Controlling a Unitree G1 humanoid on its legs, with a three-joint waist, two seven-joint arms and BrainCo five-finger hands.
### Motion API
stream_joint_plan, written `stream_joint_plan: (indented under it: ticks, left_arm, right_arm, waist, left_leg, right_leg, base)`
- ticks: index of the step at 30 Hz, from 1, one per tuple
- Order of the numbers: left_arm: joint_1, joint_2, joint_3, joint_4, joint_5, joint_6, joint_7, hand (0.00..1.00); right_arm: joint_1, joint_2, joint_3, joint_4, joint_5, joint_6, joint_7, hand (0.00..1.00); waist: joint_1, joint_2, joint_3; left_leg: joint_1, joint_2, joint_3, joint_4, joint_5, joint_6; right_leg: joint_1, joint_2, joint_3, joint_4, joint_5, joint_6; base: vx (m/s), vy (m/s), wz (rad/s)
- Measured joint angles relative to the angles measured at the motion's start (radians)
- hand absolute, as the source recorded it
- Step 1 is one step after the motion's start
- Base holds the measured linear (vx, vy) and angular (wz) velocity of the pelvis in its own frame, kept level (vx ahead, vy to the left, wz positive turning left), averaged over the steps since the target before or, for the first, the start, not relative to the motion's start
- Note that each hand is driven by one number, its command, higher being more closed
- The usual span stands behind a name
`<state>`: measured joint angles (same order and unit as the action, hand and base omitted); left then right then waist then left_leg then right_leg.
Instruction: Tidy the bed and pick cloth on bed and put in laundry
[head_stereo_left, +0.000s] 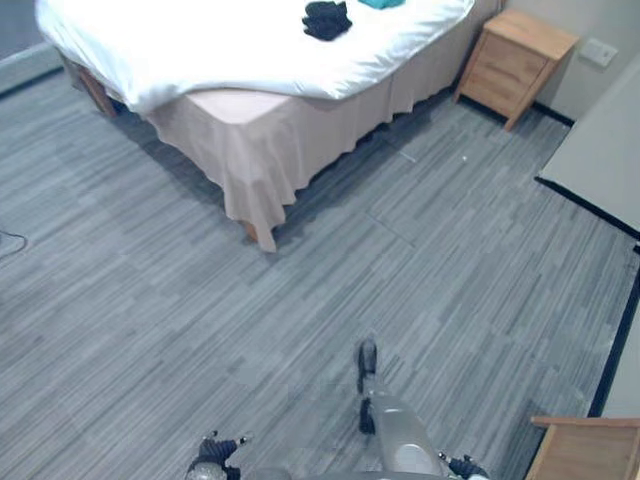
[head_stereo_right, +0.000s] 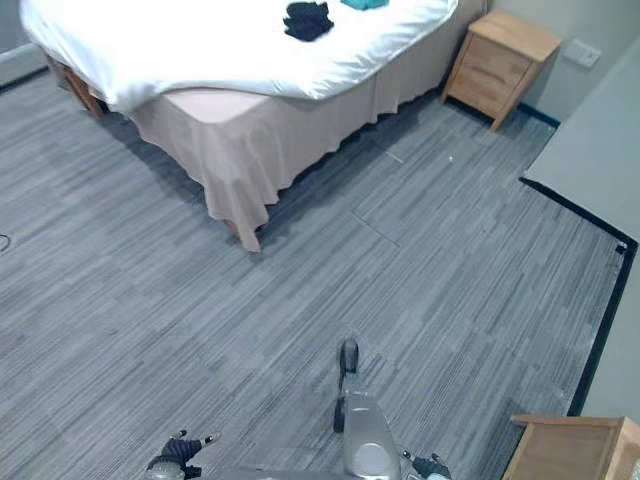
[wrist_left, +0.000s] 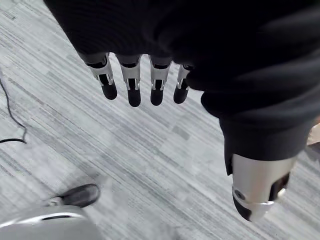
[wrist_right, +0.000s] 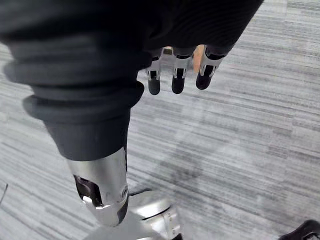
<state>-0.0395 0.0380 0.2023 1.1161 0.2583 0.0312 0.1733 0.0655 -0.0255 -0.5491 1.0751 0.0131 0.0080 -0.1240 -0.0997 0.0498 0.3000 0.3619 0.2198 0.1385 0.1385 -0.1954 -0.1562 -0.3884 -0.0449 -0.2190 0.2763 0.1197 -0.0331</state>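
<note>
a black cloth (head_stereo_left: 327, 20) lies crumpled on the white duvet of the bed (head_stereo_left: 200, 45), with a teal cloth (head_stereo_left: 381, 3) just beyond it at the view's upper edge. both lie well apart from the hands, across a stretch of grey floor (head_stereo_left: 150, 300). a wooden nightstand (head_stereo_left: 515, 62) stands beside the bed. the left hand (wrist_left: 132, 85) and right hand (wrist_right: 177, 75) hang low over the floor, fingers straight and relaxed, holding nothing.

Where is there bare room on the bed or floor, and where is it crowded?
The white duvet is bare left of the black cloth. The grey floor between bed skirt and nightstand is open. Crowded only at the duvet's far side, where black cloth and teal cloth lie.
</note>
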Motion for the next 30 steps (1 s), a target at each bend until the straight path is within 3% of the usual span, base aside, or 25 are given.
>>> stream_joint_plan:
  ticks: [3, 4, 6, 8, 9, 10, 12, 13, 14, 15, 16, 17, 18, 19, 20, 21, 22, 23, 24, 25, 26, 27, 28, 29, 30]
  left_arm:
    - [0.007, -0.034, 0.011, -0.043, -0.011, 0.001, -0.001, 0.00]
    - [0.014, -0.037, 0.015, -0.071, -0.014, -0.006, -0.001, 0.00]
    - [0.022, -0.029, 0.032, -0.130, -0.033, -0.017, 0.003, 0.00]
    - [0.019, -0.026, 0.033, -0.160, -0.055, -0.021, 0.003, 0.00]
    - [0.019, -0.026, 0.034, -0.173, -0.058, -0.022, 0.003, 0.00]
    - [0.019, -0.026, 0.041, -0.185, -0.070, -0.023, 0.004, 0.00]
    - [0.019, -0.026, 0.043, -0.195, -0.071, -0.026, 0.005, 0.00]
    - [0.019, -0.027, 0.042, -0.193, -0.070, -0.027, 0.006, 0.00]
    - [0.020, -0.028, 0.040, -0.189, -0.069, -0.028, 0.006, 0.00]
    - [0.019, -0.030, 0.041, -0.173, -0.068, -0.028, 0.005, 0.00]
    - [0.021, -0.029, 0.049, -0.164, -0.070, -0.029, 0.002, 0.00]
    - [0.020, -0.024, 0.058, -0.164, -0.069, -0.029, 0.002, 0.00]
    - [0.020, -0.023, 0.067, -0.158, -0.068, -0.029, 0.002, 0.00]
    - [0.020, -0.025, 0.064, -0.151, -0.068, -0.028, 0.002, 0.00]
    - [0.020, -0.024, 0.061, -0.146, -0.068, -0.028, 0.001, 0.00]
    - [0.019, -0.016, 0.036, -0.133, -0.068, -0.022, 0.002, 0.00]
    - [0.019, -0.014, 0.019, -0.117, -0.068, -0.013, 0.001, 0.00]
    - [0.020, -0.012, 0.017, -0.109, -0.067, -0.011, 0.002, 0.00]
    - [0.021, 0.000, 0.001, -0.102, -0.067, -0.003, 0.002, 0.00]
    - [0.024, 0.009, -0.003, -0.093, -0.067, 0.002, 0.002, 0.00]
    - [0.023, 0.012, -0.005, -0.094, -0.067, 0.002, 0.003, 0.00]
    - [0.024, 0.013, -0.015, -0.093, -0.067, 0.003, 0.002, 0.00]
    - [0.025, 0.013, -0.021, -0.092, -0.067, 0.003, 0.002, 0.00]
    - [0.027, 0.015, -0.043, -0.092, -0.067, 0.003, 0.002, 0.00]
    - [0.031, 0.019, -0.043, -0.090, -0.070, 0.002, 0.001, 0.00]
  right_arm:
    - [0.013, 0.006, -0.001, -0.001, 0.016, 0.004, -0.003, 0.00]
    - [0.010, 0.002, 0.009, -0.002, 0.017, 0.006, -0.004, 0.00]
    - [-0.003, -0.002, 0.059, -0.017, 0.018, 0.008, -0.007, 0.00]
    - [-0.024, -0.005, 0.087, -0.029, 0.018, 0.008, -0.008, 0.00]
    - [-0.036, -0.010, 0.100, -0.028, 0.018, 0.011, -0.008, 0.00]
    - [-0.063, -0.016, 0.097, -0.016, 0.018, 0.013, -0.007, 0.00]
    - [-0.094, -0.019, 0.096, -0.002, 0.016, 0.011, -0.007, 0.00]
    - [-0.098, -0.020, 0.095, -0.002, 0.016, 0.008, -0.007, 0.00]
    - [-0.094, -0.024, 0.099, -0.002, 0.015, 0.006, -0.007, 0.00]
    - [-0.080, -0.027, 0.108, -0.002, 0.013, 0.006, -0.007, 0.00]
    - [-0.072, -0.025, 0.115, -0.004, 0.013, 0.006, -0.007, 0.00]
    - [-0.069, -0.019, 0.116, -0.002, 0.011, 0.008, -0.007, 0.00]
    - [-0.066, -0.019, 0.121, 0.003, 0.005, 0.010, -0.002, 0.00]
    - [-0.065, -0.012, 0.120, 0.006, -0.013, 0.010, -0.002, 0.00]
    - [-0.062, -0.012, 0.117, 0.008, -0.022, 0.011, -0.002, 0.00]
    - [-0.054, -0.012, 0.117, 0.011, -0.025, 0.012, 0.002, 0.00]
    - [-0.048, -0.015, 0.120, 0.010, -0.026, 0.016, 0.005, 0.00]
    - [-0.047, -0.018, 0.122, 0.008, -0.025, 0.016, 0.008, 0.00]
    - [-0.039, -0.021, 0.126, -0.002, -0.025, 0.014, 0.012, 0.00]
    - [-0.038, -0.020, 0.127, -0.004, -0.025, 0.006, 0.013, 0.00]
    - [-0.040, -0.021, 0.128, -0.005, -0.025, 0.002, 0.014, 0.00]
    - [-0.039, -0.021, 0.127, -0.005, -0.024, 0.000, 0.015, 0.00]
    - [-0.038, -0.020, 0.127, -0.004, -0.023, 0.000, 0.015, 0.00]
    - [-0.035, -0.016, 0.126, 0.001, -0.022, 0.002, 0.015, 0.00]
    - [-0.025, -0.004, 0.122, 0.003, -0.019, 0.003, 0.015, 0.00]
  waist:
    - [0.003, 0.006, 0.007]
    - [0.007, 0.003, 0.015]
    - [0.038, -0.011, 0.030]
    - [0.059, -0.024, 0.037]
    - [0.065, -0.023, 0.037]
    - [0.073, -0.024, 0.039]
    - [0.088, -0.030, 0.042]
    - [0.087, -0.029, 0.041]
    - [0.085, -0.025, 0.039]
    - [0.087, -0.014, 0.028]
    - [0.093, -0.005, 0.014]
    - [0.092, -0.029, 0.013]
    - [0.087, -0.060, 0.001]
    - [0.085, -0.069, 0.001]
    - [0.084, -0.070, 0.000]
    - [0.078, -0.073, -0.001]
    - [0.068, -0.074, 0.000]
    - [0.063, -0.072, 0.001]
    - [0.061, -0.066, 0.001]
    - [0.062, -0.057, 0.000]
    - [0.061, -0.058, -0.001]
    - [0.059, -0.057, -0.003]
    - [0.059, -0.057, -0.008]
    - [0.057, -0.066, -0.018]
    - [0.061, -0.097, -0.035]
  left_leg:
    - [-0.250, 0.105, -0.032, 0.645, 0.193, 0.009]
    - [-0.300, 0.131, -0.024, 0.774, 0.187, 0.007]
    - [-0.428, 0.170, 0.038, 1.009, 0.132, 0.056]
    - [-0.509, 0.150, 0.089, 0.940, 0.066, 0.068]
    - [-0.546, 0.122, 0.099, 0.852, 0.037, 0.053]
    - [-0.574, 0.077, 0.117, 0.685, 0.016, 0.042]
    - [-0.579, 0.002, 0.185, 0.389, 0.026, 0.038]
    - [-0.574, -0.023, 0.262, 0.244, 0.050, 0.034]
    - [-0.568, -0.028, 0.383, 0.140, 0.088, 0.057]
    - [-0.557, -0.019, 0.580, 0.077, 0.139, 0.090]
    - [-0.539, -0.022, 0.668, 0.078, 0.208, 0.272]
    - [-0.533, -0.042, 0.670, 0.092, 0.187, 0.323]
    - [-0.516, -0.086, 0.643, 0.086, 0.154, 0.332]
    - [-0.485, -0.125, 0.599, 0.070, 0.133, 0.324]
    - [-0.469, -0.139, 0.563, 0.067, 0.119, 0.315]
    - [-0.433, -0.164, 0.488, 0.068, 0.092, 0.302]
    - [-0.375, -0.189, 0.417, 0.049, 0.085, 0.298]
    - [-0.340, -0.199, 0.380, 0.033, 0.085, 0.297]
    - [-0.274, -0.204, 0.321, 0.008, 0.085, 0.297]
    - [-0.237, -0.202, 0.272, -0.004, 0.087, 0.294]
    - [-0.223, -0.198, 0.247, -0.008, 0.087, 0.294]
    - [-0.206, -0.184, 0.195, -0.017, 0.090, 0.251]
    - [-0.205, -0.180, 0.167, -0.023, 0.088, 0.242]
    - [-0.204, -0.175, 0.131, -0.040, 0.084, 0.197]
    - [-0.198, -0.180, 0.104, -0.061, 0.069, 0.152]
  right_leg:
    - [0.166, 0.062, -0.017, -0.052, -0.094, -0.038]
    - [0.213, 0.082, -0.006, -0.071, -0.102, -0.043]
    - [0.368, 0.129, 0.046, -0.147, -0.139, -0.083]
    - [0.453, 0.129, 0.088, -0.188, -0.165, -0.090]
    - [0.484, 0.125, 0.103, -0.204, -0.175, -0.093]
    - [0.518, 0.111, 0.123, -0.209, -0.181, -0.070]
    - [0.570, 0.080, 0.143, -0.244, -0.206, -0.042]
    - [0.609, 0.070, 0.142, -0.275, -0.217, -0.027]
    - [0.646, 0.065, 0.135, -0.301, -0.235, -0.014]
    - [0.679, 0.071, 0.128, -0.304, -0.276, 0.002]
    - [0.715, 0.066, 0.111, -0.282, -0.325, 0.027]
    - [0.724, 0.048, 0.099, -0.254, -0.346, 0.050]
    - [0.679, 0.006, 0.062, -0.104, -0.383, 0.115]
    - [0.592, -0.031, 0.028, 0.147, -0.376, 0.167]
    - [0.532, -0.048, 0.028, 0.298, -0.337, 0.231]
    - [0.439, -0.080, 0.040, 0.562, -0.274, 0.303]
    - [0.382, -0.125, 0.023, 0.719, -0.288, 0.288]
    - [0.365, -0.149, 0.003, 0.753, -0.302, 0.268]
    - [0.340, -0.188, -0.031, 0.741, -0.338, 0.197]
    - [0.297, -0.197, -0.025, 0.660, -0.356, 0.173]
    - [0.281, -0.197, -0.013, 0.599, -0.361, 0.169]
    - [0.257, -0.175, 0.049, 0.422, -0.362, 0.178]
    - [0.254, -0.160, 0.094, 0.322, -0.357, 0.184]
    - [0.241, -0.139, 0.200, 0.121, -0.319, 0.195]
    - [0.242, -0.125, 0.307, -0.064, -0.197, 0.216]
  base:
    - [0.55, -0.360, -0.03]
    - [0.58, -0.270, -0.39]
    - [0.57, -0.221, -0.68]
    - [0.44, -0.108, -0.55]
    - [0.58, -0.062, -0.57]
    - [0.48, 0.003, -0.49]
    - [0.48, 0.080, -0.46]
    - [0.48, 0.118, -0.16]
    - [0.53, 0.155, 0.13]
    - [0.62, 0.207, 0.27]
    - [0.78, 0.270, 0.34]
    - [0.81, 0.285, 0.56]
    - [0.80, 0.314, 0.82]
    - [0.65, 0.280, 0.95]
    - [0.64, 0.275, 1.32]
    - [0.63, 0.195, 1.71]
    - [0.63, 0.144, 1.76]
    - [0.60, 0.057, 1.78]
    - [0.56, -0.043, 1.64]
    - [0.52, -0.100, 1.63]
    - [0.58, -0.258, 1.65]
    - [0.38, -0.207, 1.41]
    - [0.44, -0.299, 1.92]
    - [0.39, -0.371, 2.02]
    - [0.47, -0.458, 1.94]
